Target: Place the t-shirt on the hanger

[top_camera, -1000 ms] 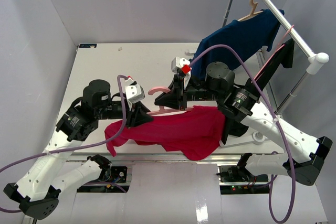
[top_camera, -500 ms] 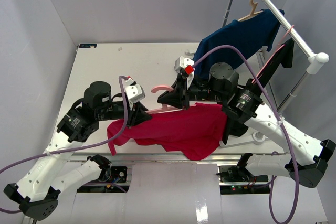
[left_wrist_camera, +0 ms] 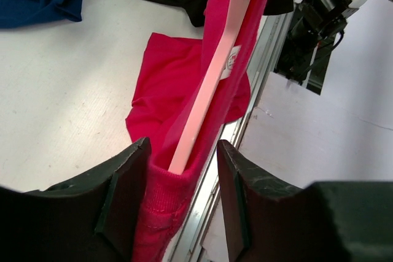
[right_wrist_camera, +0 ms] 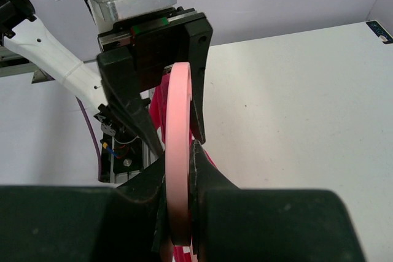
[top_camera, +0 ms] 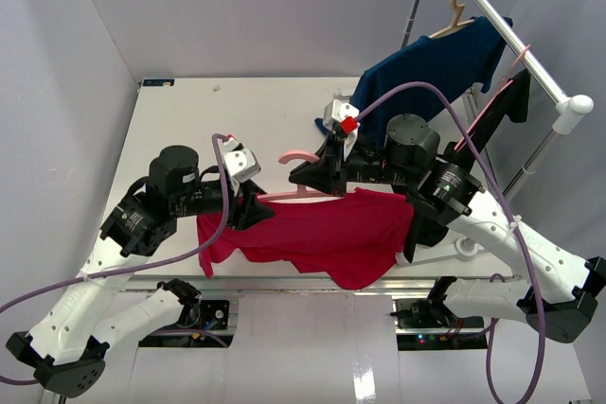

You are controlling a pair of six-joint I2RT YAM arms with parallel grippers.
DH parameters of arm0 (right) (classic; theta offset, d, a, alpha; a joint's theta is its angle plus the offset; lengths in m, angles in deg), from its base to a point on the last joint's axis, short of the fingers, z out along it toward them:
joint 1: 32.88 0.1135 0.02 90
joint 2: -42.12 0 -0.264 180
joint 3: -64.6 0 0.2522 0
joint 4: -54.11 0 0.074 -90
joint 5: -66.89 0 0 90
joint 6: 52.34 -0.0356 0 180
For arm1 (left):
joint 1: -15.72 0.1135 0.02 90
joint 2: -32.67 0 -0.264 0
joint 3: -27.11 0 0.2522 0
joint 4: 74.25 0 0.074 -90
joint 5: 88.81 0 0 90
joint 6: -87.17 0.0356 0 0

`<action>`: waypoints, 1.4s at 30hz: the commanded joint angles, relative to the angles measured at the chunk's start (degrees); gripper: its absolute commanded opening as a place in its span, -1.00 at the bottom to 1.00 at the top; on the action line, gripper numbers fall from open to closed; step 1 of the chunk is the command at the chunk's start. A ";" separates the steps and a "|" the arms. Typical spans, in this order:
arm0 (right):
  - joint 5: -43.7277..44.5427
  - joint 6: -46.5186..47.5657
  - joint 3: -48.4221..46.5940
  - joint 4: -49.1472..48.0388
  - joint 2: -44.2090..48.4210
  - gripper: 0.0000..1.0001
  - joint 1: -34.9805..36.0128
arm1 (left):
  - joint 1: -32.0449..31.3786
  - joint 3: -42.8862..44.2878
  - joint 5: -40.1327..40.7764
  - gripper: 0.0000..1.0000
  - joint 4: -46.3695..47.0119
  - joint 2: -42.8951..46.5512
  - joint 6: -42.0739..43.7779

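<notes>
Fingers of the right gripper (right_wrist_camera: 178, 173) are pressing together on the pale-pink hanger (right_wrist_camera: 179, 108) just below its hook, holding it up above the table (top_camera: 208, 120) near the front edge. The crimson t-shirt (top_camera: 327, 234) is draping from the hanger, with its lower part lying on the table and reaching the near edge. The left gripper (left_wrist_camera: 182, 191) is sitting at the shirt's end on the left arm's side with its fingers (left_wrist_camera: 126, 194) apart. The red hem and the tip of the hanger's arm are lying between them, and a gap is showing beside one finger. Compared with a second ago, the right arm is carrying the hanger slightly further right in the overhead view. The shirt's left edge is trailing the same way, while the left gripper is staying about where it was. The navy shirt (top_camera: 436, 63) is hanging on the rail (top_camera: 516, 49) behind.
</notes>
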 commanded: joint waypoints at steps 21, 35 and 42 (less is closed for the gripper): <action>-2.92 -3.11 -3.52 -8.10 -2.67 -0.84 -0.63 | -0.05 6.70 -8.72 -0.74 1.57 -7.07 -2.27; -0.07 -1.27 -3.94 -4.88 -0.09 -0.84 -0.60 | -0.05 4.12 -7.17 -0.43 1.74 -2.98 -1.62; 0.02 -3.21 -4.78 -7.38 -1.43 -0.84 -0.64 | -0.05 4.04 -3.59 -0.20 -0.25 -1.85 -0.77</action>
